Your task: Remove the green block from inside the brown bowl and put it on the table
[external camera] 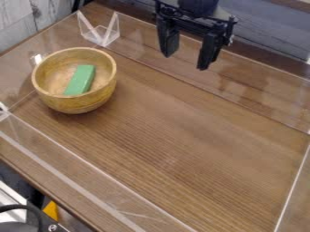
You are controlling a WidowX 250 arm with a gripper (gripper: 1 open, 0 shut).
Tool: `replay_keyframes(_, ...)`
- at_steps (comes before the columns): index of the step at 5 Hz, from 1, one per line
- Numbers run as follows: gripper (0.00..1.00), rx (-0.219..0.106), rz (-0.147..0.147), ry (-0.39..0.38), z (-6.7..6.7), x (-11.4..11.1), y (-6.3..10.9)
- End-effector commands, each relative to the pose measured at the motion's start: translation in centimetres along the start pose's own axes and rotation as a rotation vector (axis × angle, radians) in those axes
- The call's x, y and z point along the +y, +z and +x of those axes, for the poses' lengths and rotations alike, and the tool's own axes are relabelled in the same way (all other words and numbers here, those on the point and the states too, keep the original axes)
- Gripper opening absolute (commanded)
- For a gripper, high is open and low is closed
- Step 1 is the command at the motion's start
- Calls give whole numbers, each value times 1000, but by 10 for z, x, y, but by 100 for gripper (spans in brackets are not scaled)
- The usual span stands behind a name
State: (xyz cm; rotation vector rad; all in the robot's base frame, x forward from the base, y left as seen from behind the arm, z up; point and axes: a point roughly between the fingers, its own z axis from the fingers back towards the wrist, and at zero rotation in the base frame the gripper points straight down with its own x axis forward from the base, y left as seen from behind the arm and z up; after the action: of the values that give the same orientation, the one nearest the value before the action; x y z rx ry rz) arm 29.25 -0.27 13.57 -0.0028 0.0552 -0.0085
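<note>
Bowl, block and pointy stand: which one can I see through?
The clear stand, beyond the bowl: brown table shows through it. The bowl is solid brown, and the block inside is solid green.

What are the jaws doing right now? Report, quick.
Gripper: jaws open, spread apart above the table, holding nothing.

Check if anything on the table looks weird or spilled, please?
Nothing stands out. The green block lies inside the upright brown bowl, and I see no spill on the table.
</note>
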Motion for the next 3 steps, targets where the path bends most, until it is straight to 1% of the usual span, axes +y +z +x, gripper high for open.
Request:
replay_keyframes(1, 100, 16, -3, 5, 4, -4, -5)
replay_keyframes(2, 100, 20, -4, 54, 4, 15, -4)
replay_keyframes(3, 0, 31, -7, 94, -11, 32, -9)
